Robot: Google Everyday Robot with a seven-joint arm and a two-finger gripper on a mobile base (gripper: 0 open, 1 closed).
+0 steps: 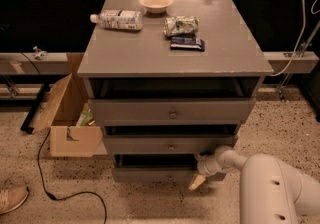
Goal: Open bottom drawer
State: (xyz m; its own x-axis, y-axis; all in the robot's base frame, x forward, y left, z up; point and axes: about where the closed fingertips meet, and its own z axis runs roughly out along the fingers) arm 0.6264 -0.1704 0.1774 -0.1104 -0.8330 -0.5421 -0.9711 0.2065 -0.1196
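Speckled floor (285, 128), grey cabinet (150, 60). The bottom drawer (150, 174) is lowest, just above the floor, with a dark gap over its front. The gripper (199, 177) sits at its right part; I can't tell whether it's clenched or released. I'd pull straight toward the near side, level, without sideways drag.

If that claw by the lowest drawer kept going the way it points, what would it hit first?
Probably the speckled floor in front of the bottom drawer; the gripper sits at its right end, angled leftward, though depth is unclear.
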